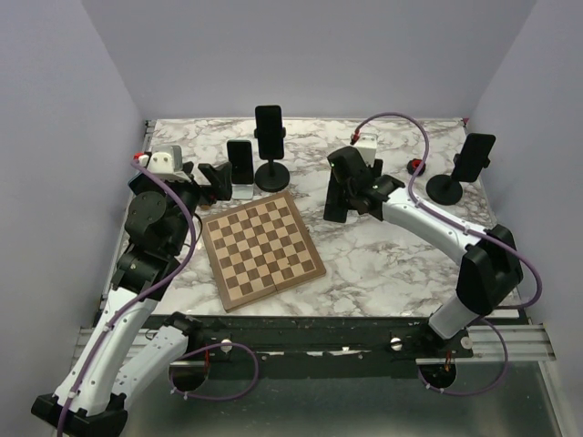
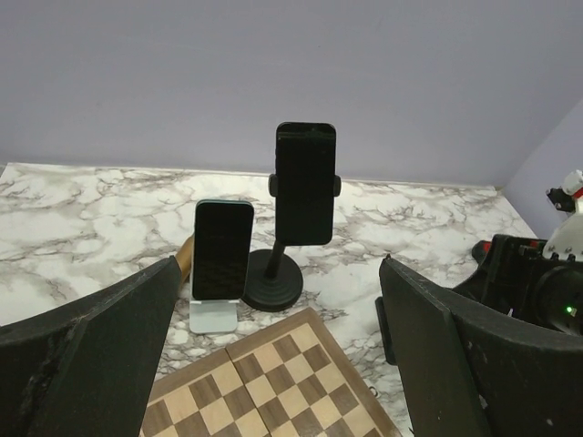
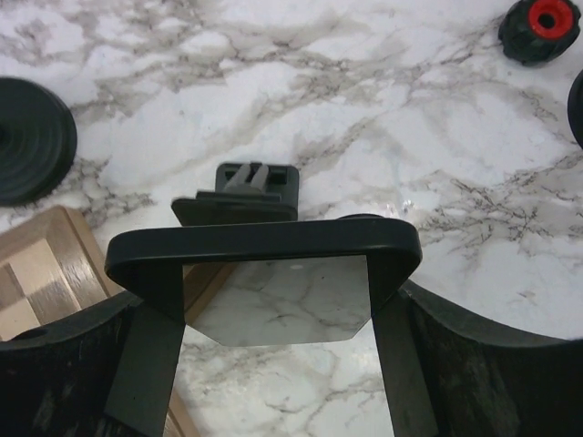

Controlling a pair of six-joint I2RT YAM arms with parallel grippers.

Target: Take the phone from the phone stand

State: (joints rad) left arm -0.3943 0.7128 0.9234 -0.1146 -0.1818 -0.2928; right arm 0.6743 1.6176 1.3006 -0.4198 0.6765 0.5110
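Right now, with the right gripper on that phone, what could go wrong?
The phone sits only between the right gripper's fingertips over the marble table; a slip could drop it. The open left gripper faces the white stand and tall black stand; advancing could topple them.

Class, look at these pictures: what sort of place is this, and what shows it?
Probably a robot test cell: two arms mounted at a marble table, plain walls around it, staged phones on stands.

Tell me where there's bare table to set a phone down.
Bare marble between the chessboard and the right arm, down to the near edge. Crowded behind the chessboard: the white phone stand, the round-based phone stand and the left hand sit close together.
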